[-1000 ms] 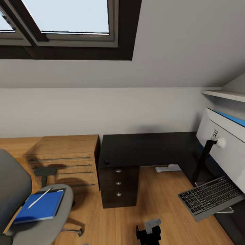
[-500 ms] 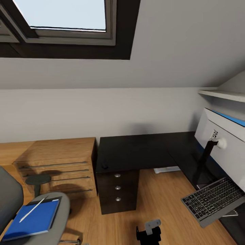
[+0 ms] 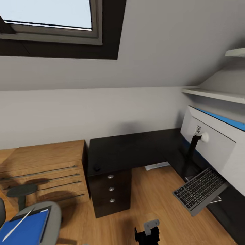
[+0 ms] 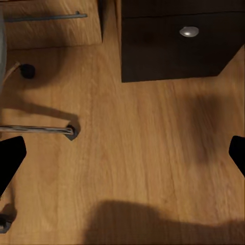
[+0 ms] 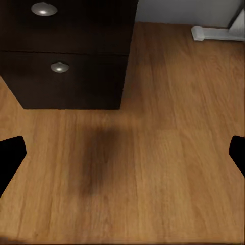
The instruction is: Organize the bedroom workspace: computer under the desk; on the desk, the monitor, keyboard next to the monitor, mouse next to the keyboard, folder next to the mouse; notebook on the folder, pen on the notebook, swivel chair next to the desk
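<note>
Desk (image 3: 136, 149) runs along the back wall & turns down the right side. Monitor (image 3: 217, 144) stands on that right wing, keyboard (image 3: 199, 190) tilted w/ a corner poking past the desk edge; a nudge from the base could tip it to the floor. Swivel chair (image 3: 51, 217) sits near the left side, folder (image 3: 23, 229) on its seat w/ pen (image 3: 15, 225) on top; pen could roll off if the folder's lifted unevenly. Mouse (image 3: 97, 167) on the desk corner. Both claws spread wide over bare floor, holding & touching nothing: left gripper (image 4: 122, 153), right gripper (image 5: 122, 155).

A light-wood cabinet (image 3: 44, 170) stood on the wood floor (image 3: 153, 204) beneath a skylight (image 3: 47, 20); wall shelves (image 3: 217, 95) were mounted alongside.
</note>
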Tool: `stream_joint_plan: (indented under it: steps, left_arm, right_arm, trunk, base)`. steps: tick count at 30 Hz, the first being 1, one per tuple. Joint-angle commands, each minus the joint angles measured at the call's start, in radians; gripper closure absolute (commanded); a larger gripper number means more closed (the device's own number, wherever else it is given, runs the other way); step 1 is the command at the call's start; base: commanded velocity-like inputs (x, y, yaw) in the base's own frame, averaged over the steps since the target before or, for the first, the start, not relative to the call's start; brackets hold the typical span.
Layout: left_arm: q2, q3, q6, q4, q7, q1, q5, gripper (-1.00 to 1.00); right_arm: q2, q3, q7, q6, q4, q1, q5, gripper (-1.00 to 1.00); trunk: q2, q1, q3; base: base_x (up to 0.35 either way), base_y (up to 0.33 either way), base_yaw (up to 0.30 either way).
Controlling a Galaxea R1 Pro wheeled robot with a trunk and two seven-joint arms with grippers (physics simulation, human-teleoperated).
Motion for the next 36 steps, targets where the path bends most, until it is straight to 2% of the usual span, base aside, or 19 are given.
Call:
stream_joint_plan:
  steps: [1, 20, 36]
  left_arm:
    - [0.001, -0.009, -0.004, 0.0, 0.007, -0.001, 0.009, -1.0]
    - [0.001, -0.008, -0.002, 0.0, 0.007, -0.001, 0.009, -1.0]
    - [0.002, -0.008, -0.001, 0.001, 0.007, -0.001, 0.011, -1.0]
  right_arm:
    - [0.001, 0.008, -0.003, -0.003, 0.001, -0.001, -0.006, -1.0]
    - [0.001, 0.008, 0.004, -0.003, 0.002, -0.001, -0.006, -1.0]
    - [0.001, 0.008, 0.006, -0.003, 0.002, -0.001, -0.006, -1.0]
  trunk:
    - [-0.001, 0.0, -0.001]
    - [-0.001, 0.0, -0.001]
    - [-0.001, 0.0, -0.001]
  base:
    - [0.0, 0.14, -0.264]
    - [0.0, 0.035, -0.268]
    - [0.0, 0.277, -0.283]
